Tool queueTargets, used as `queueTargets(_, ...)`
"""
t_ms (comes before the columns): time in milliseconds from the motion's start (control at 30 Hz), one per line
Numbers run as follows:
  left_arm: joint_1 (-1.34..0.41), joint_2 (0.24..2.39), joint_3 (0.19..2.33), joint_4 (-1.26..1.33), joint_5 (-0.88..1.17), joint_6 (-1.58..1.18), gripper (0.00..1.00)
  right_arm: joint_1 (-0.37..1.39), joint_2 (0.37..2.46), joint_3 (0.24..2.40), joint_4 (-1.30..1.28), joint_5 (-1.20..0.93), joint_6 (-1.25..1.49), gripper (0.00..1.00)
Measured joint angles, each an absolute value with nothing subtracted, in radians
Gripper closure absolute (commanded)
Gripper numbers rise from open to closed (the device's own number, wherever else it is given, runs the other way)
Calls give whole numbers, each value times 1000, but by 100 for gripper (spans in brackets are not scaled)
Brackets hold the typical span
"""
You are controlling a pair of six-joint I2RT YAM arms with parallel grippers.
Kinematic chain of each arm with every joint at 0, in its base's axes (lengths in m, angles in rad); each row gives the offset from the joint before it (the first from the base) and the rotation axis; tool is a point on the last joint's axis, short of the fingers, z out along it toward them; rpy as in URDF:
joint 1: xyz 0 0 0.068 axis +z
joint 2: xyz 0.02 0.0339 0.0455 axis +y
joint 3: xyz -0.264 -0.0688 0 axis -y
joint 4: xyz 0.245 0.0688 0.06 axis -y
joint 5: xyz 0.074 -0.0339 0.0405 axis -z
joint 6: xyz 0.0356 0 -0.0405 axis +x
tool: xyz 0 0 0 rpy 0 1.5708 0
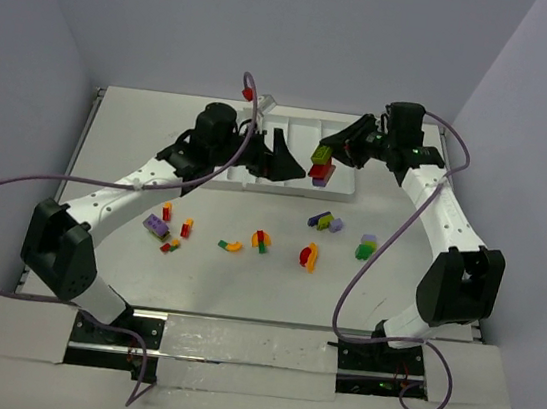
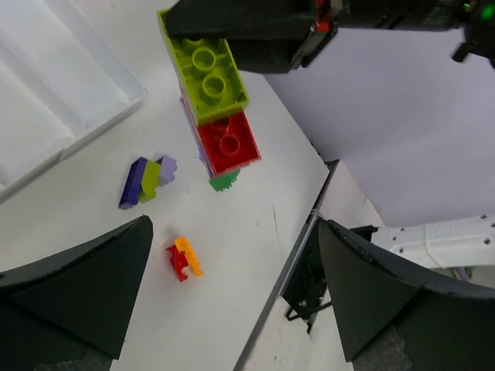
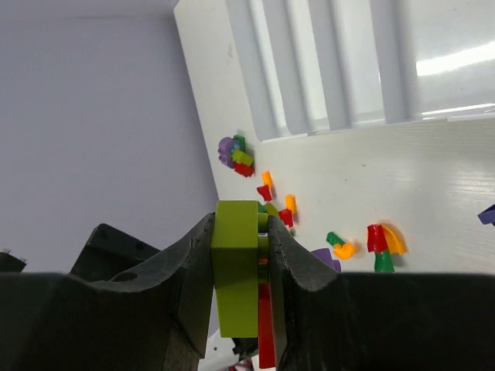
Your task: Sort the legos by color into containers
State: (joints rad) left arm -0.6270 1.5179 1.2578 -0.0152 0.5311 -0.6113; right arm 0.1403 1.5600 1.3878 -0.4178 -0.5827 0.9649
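Note:
My right gripper (image 1: 330,155) (image 3: 241,232) is shut on a stack of legos: a lime green brick (image 3: 238,270) (image 2: 209,73) joined to a red brick (image 2: 229,144) (image 3: 265,325), with a purple sliver behind. It holds the stack (image 1: 321,162) in the air at the right end of the white tray (image 1: 304,128) (image 2: 54,100) (image 3: 348,62). The tray compartments that show look empty. My left gripper (image 1: 281,161) (image 2: 232,294) is open and empty, just left of the stack and facing it. Loose legos lie on the table nearer the arms.
Loose pieces: a purple and lime cluster (image 1: 326,222) (image 2: 147,179), a red and orange piece (image 1: 308,258) (image 2: 182,258), a lime and purple piece (image 1: 366,246), a green and orange piece (image 1: 230,246), a purple brick (image 1: 156,227). The table's right edge (image 2: 309,232) is close.

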Motion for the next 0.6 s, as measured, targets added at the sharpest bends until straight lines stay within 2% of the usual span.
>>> queueTargets(300,-686,1664,1370,-122,400,-572,3,192,1560,1441,-495,-468,965,100)
queueTargets(600,-710,1692,1429,-155,347,-565,5,202,1560,1442,-521,-418,961,100)
